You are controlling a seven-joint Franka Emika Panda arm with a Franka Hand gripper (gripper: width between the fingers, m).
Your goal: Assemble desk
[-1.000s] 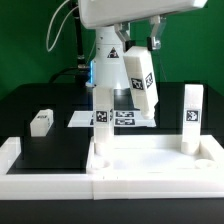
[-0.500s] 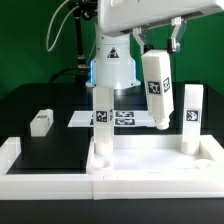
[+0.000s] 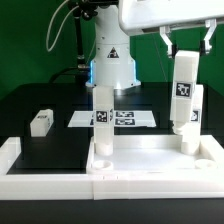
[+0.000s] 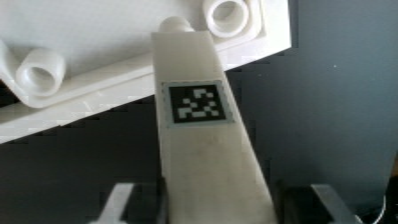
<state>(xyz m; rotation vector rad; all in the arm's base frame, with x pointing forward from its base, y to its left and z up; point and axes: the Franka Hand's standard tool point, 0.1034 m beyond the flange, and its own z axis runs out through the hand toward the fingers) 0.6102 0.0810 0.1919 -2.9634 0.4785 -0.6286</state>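
The desk, a white plastic set, has its wide flat rimmed panel lying on the black table. Two small rectangular white leg blocks with black-and-white square tags stand upright in it: one leg towards the panel's end at the exterior view's left, another leg at its opposite end. A loose leg lies on the table beyond the panel's left end.

The change is in the third leg. A second ago it hung tilted above the middle of the panel's far edge. Now it hangs nearly upright over the panel's right end, overlapping the leg standing there. The gripper pinches it, its fingers pressed against two opposite sides.

In the wrist view the leg's tip sits just beside a round corner socket, not in it. The carry looks finished and alignment comes next; which corner is meant, I cannot tell.
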